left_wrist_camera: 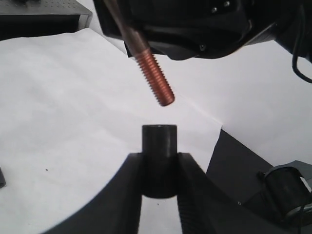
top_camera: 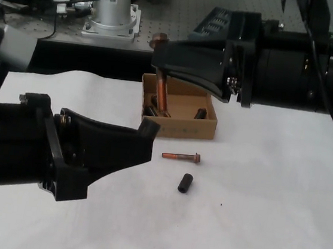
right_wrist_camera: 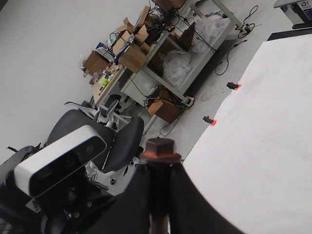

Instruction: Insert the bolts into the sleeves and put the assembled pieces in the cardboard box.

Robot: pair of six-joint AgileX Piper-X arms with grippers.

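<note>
Left gripper (left_wrist_camera: 160,168): its two fingers are pinching a black sleeve (left_wrist_camera: 159,153) upright between them, with the sleeve's open mouth standing clear above the fingertips. Right gripper (top_camera: 161,61): is clenching a copper bolt (top_camera: 161,94) by the upper shank; in the right wrist view the flanged head is sitting just above the fingers, and the threaded end is pointing down. In the left wrist view the bolt is hanging tilted, its tip just above the sleeve's mouth and apart from it, not yet inserted. Cardboard box (top_camera: 181,128): is sitting open on the white sheet (top_camera: 266,202) toward the far side, behind the held bolt in the high view; dark pieces (top_camera: 200,113) are lying inside, too small to tell further. Second bolt (top_camera: 181,157): is lying flat on the sheet just in front of the box, head to the right in the high view. Second sleeve (top_camera: 184,182): is lying on the sheet near that bolt, on the nearer side, apart from it.
</note>
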